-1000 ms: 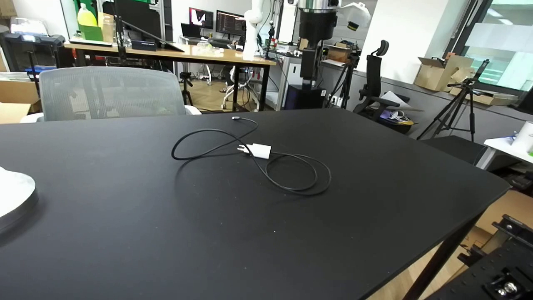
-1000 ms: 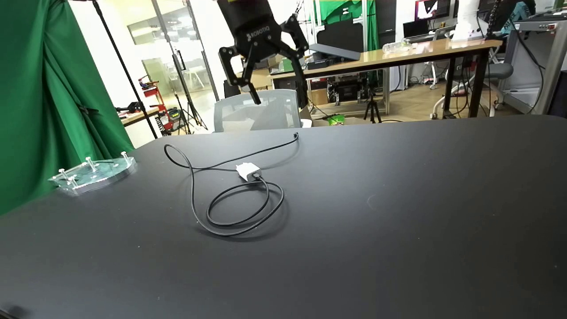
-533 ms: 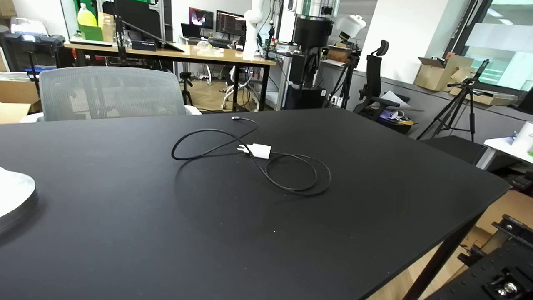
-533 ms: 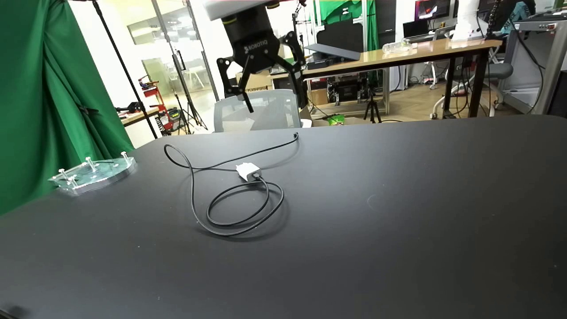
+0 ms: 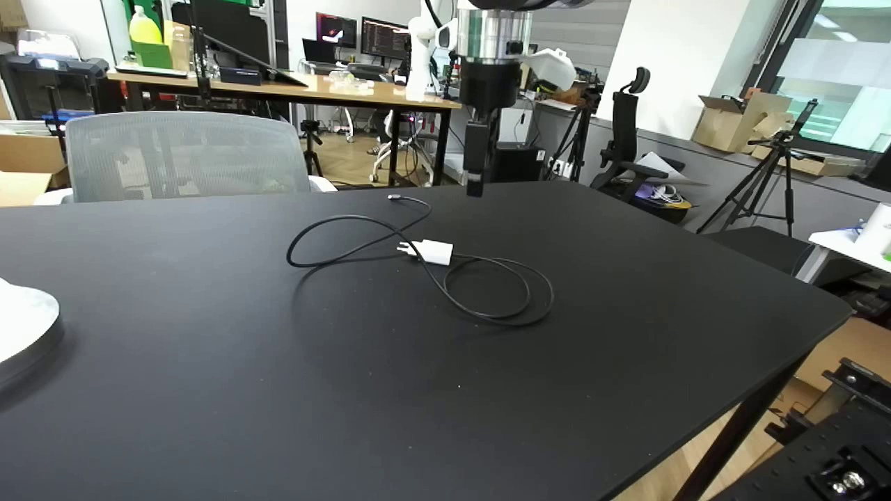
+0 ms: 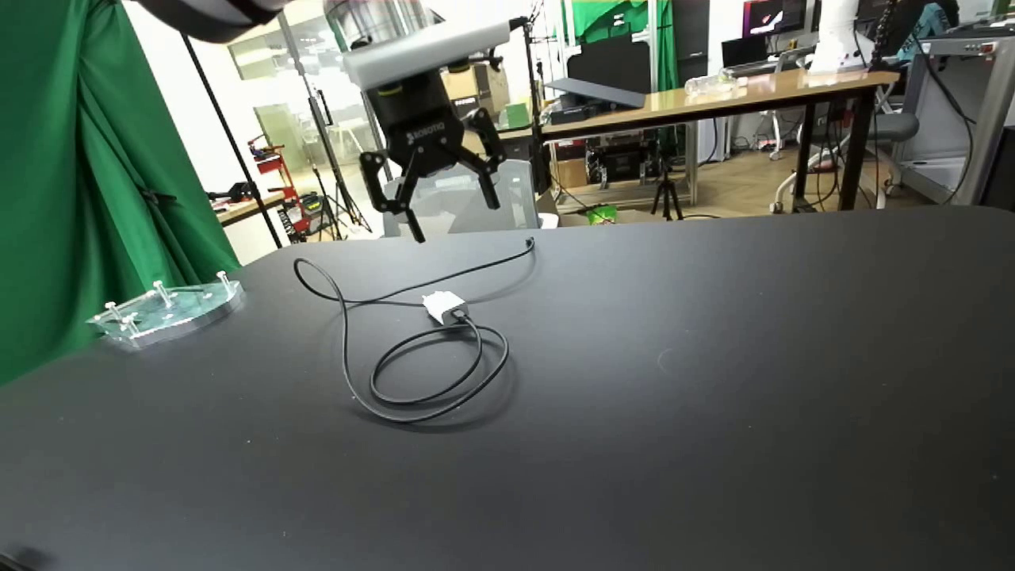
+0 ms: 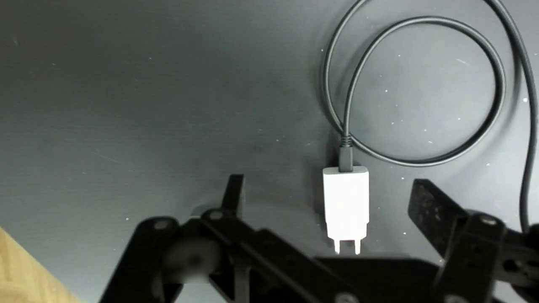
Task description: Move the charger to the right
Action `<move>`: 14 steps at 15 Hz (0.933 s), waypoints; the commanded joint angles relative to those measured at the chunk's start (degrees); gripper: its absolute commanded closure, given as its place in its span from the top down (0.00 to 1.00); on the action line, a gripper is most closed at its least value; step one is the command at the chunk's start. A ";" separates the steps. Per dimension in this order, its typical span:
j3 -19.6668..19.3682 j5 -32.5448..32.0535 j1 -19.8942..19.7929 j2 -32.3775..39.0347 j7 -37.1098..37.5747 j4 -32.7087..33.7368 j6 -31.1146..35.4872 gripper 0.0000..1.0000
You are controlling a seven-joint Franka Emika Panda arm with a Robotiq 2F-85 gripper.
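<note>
In the wrist view, the charger [image 7: 346, 160] lies on the dark surface [image 7: 189, 84], its white plug [image 7: 346, 202] with prongs toward the gripper [image 7: 327, 189], its black cable [image 7: 500, 88] looping from the opposite end; the fingers [image 7: 233, 195] stand spread, one to each side of the white plug as seen there, gripping nothing; in an exterior view, the gripper hangs higher than the white plug, apart from it; the task, I judge, is at the approach, with grasp, shift to the right and release all left to do; in an exterior view, an open carton [image 5: 720, 125] stands far behind the white plug, to its right, dark contents too small to name; another carton [image 5: 26, 154] sits far to its left, contents unseen.
</note>
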 commanded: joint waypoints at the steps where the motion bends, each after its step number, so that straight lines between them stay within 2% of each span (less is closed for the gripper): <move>1: 1.40 1.41 -0.41 5.14 0.36 3.27 2.77 1.00; 7: 2.46 2.54 -1.75 11.26 -0.26 6.10 6.86 1.00; 14: 5.25 3.80 -2.54 13.87 -1.11 6.07 7.28 1.00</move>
